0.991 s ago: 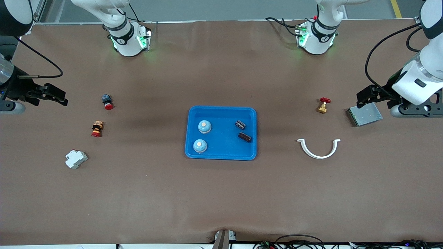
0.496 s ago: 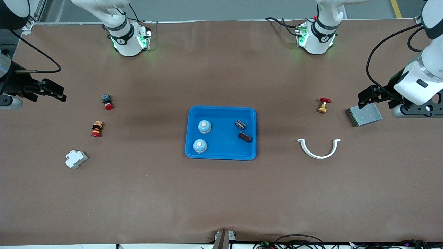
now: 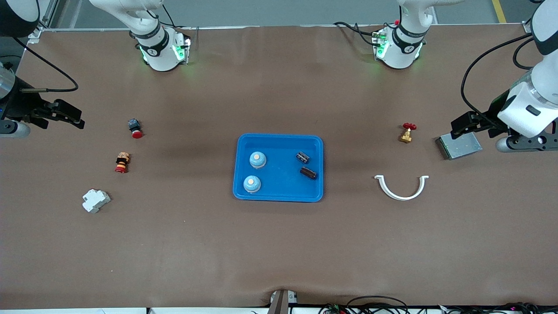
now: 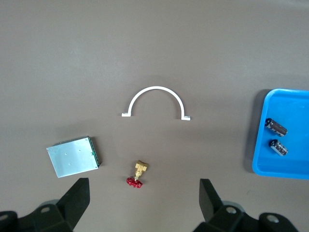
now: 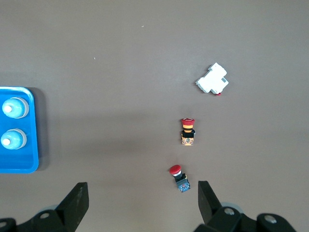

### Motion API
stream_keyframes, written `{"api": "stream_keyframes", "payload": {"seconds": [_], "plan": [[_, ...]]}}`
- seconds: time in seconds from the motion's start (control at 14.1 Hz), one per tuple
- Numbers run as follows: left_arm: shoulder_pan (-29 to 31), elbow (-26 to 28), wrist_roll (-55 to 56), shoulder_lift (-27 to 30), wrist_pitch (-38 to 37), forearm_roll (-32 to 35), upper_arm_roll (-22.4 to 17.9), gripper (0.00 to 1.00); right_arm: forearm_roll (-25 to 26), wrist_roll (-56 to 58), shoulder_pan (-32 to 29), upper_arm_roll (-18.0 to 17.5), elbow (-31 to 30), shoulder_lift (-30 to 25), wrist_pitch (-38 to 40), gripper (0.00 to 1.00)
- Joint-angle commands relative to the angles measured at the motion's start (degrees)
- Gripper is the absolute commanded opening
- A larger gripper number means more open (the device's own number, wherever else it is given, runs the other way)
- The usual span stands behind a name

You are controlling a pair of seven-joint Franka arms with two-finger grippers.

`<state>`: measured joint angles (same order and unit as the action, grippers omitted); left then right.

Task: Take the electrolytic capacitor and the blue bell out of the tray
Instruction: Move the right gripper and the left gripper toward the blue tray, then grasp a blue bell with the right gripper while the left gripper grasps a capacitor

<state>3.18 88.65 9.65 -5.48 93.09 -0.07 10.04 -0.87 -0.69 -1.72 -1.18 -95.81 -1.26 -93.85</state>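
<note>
A blue tray (image 3: pixel 279 192) lies mid-table. In it stand two light-blue bells (image 3: pixel 257 159) (image 3: pixel 252 184) and lie two dark capacitors (image 3: pixel 303 157) (image 3: pixel 308 173). My left gripper (image 3: pixel 463 123) is open and empty, up over the table by the metal box at the left arm's end. Its wrist view (image 4: pixel 145 203) shows the capacitors (image 4: pixel 275 127) (image 4: pixel 278 147) in the tray (image 4: pixel 260 166). My right gripper (image 3: pixel 72 118) is open and empty over the right arm's end of the table. Its wrist view (image 5: pixel 140 203) shows the bells (image 5: pixel 14 107) (image 5: pixel 12 139).
At the left arm's end lie a red-handled brass valve (image 3: pixel 407 132), a flat metal box (image 3: pixel 458 145) and a white half-ring clamp (image 3: pixel 402 187). At the right arm's end lie a red push button (image 3: pixel 134 127), a yellow-and-red button (image 3: pixel 122 162) and a white breaker (image 3: pixel 95 200).
Both arms have shifted slightly at the table's ends, away from the tray. Nothing on the table has moved.
</note>
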Motion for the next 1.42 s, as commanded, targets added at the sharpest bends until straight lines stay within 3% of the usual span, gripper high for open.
{"api": "stream_keyframes", "payload": {"seconds": [0.0,0.35,0.57,0.92,1.13,1.35], "plan": [[-0.1,-0.3,2.0,0.0,-0.3,-1.4,0.0,1.00,-0.6,-1.5,0.5,-0.4,-1.6,-1.0,-0.7,1.00],[-0.6,-0.3,4.6,-0.8,-0.6,-3.3,0.4,1.00,-1.0,-19.4,9.5,-0.5,-7.9,-1.6,-2.6,1.00],[-3.3,-0.4,11.9,-2.9,-0.2,-6.4,1.2,1.00,-7.3,-20.8,11.2,-0.5,-18.1,-3.4,-12.9,1.00],[-8.7,-1.5,25.5,-8.1,1.8,-6.3,1.6,1.00,-6.8,-34.3,21.5,-0.6,-28.4,-2.8,-29.0,1.00],[-12.7,-4.4,31.6,-13.5,3.1,-6.3,1.5,1.00,-2.6,-44.9,27.5,-0.6,-29.5,2.0,-35.6,1.00],[-15.9,-5.2,47.7,-17.9,8.8,-6.2,1.6,1.00,0.5,-55.3,32.5,-0.6,-29.0,9.3,-43.4,1.00]]}}
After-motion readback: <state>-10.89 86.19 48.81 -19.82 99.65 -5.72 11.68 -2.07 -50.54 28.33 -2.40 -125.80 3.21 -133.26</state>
